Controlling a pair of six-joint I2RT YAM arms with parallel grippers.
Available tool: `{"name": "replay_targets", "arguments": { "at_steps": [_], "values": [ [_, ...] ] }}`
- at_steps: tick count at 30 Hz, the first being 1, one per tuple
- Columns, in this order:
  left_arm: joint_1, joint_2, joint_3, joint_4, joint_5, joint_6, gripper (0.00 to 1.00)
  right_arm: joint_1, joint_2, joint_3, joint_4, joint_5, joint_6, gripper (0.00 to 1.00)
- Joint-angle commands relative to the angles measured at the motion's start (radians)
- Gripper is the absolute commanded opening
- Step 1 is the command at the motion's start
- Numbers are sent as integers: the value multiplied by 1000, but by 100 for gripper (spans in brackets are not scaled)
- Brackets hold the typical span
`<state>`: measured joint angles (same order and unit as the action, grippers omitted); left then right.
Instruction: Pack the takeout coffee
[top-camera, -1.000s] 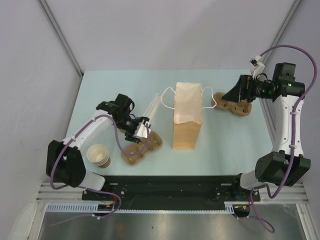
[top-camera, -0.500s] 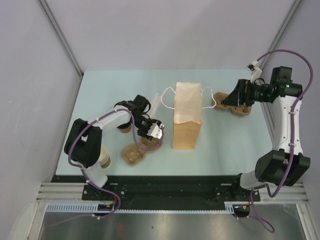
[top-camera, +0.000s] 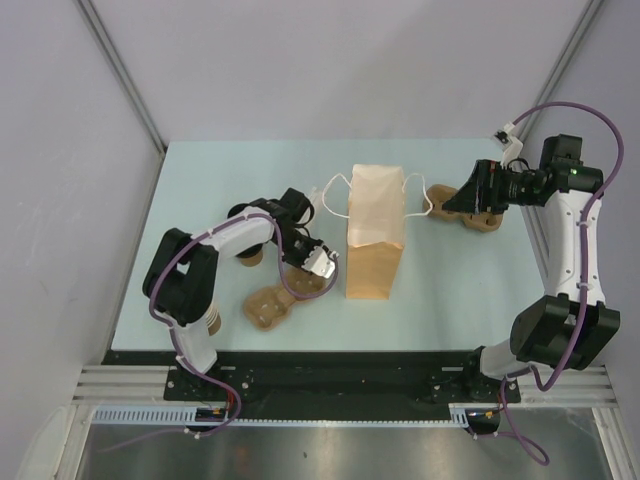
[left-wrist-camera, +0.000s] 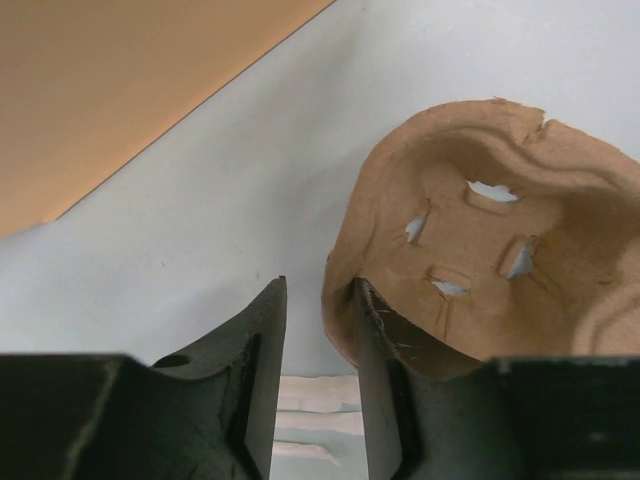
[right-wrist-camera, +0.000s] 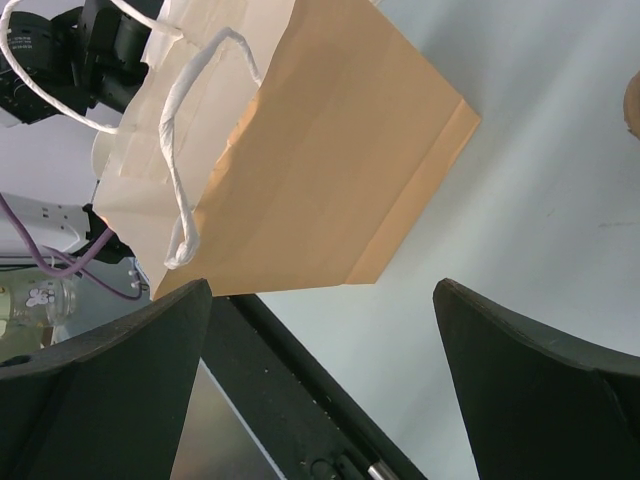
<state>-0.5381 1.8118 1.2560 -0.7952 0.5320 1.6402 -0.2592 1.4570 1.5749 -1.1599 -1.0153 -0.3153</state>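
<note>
No cup that I can name as the takeout coffee shows. A small tan thing (top-camera: 248, 257) peeks from behind my left forearm, and I cannot tell what it is. My left gripper (top-camera: 322, 262) is low beside a brown pulp cup carrier (top-camera: 268, 308), close to the paper bag (top-camera: 375, 240). In the left wrist view the jaws (left-wrist-camera: 320, 300) stand narrow, with the carrier's rim (left-wrist-camera: 340, 300) between them against the right finger and a gap on the left. My right gripper (top-camera: 452, 200) hangs wide open and empty at the far right, facing the bag (right-wrist-camera: 300, 150).
A second pulp carrier (top-camera: 483, 217) lies under my right gripper. A stack of paper cups (top-camera: 208, 322) sits half hidden by the left arm's base. The bag stands upright mid-table with its white handles (top-camera: 335, 195) toward the back.
My left gripper has swung right toward the bag and its jaws have narrowed around the carrier's rim. The right arm shifted slightly at first, then held still.
</note>
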Motion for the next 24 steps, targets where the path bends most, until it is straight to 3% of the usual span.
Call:
{"name": "replay_targets", "arguments": {
  "at_steps": [1,10,12,16,19,24],
  "values": [
    [-10,6,43,-36,-17,18,35,-8,3,2,-4,-22,-4,100],
    [-19,11,48,-70,-43,18,16,-17,0,11,-4,-23,-10,99],
    [-20,3,36,-52,-40,6,17,-17,-1,23,-7,-14,-16,100],
    [-25,3,28,-35,-47,-16,29,-28,2,75,-11,1,-21,100],
    [-25,9,29,-29,-56,-22,29,-34,12,106,-18,6,-27,100],
    [-26,1,31,-45,-50,-31,13,-45,34,191,-18,37,-36,99]
  ]
}}
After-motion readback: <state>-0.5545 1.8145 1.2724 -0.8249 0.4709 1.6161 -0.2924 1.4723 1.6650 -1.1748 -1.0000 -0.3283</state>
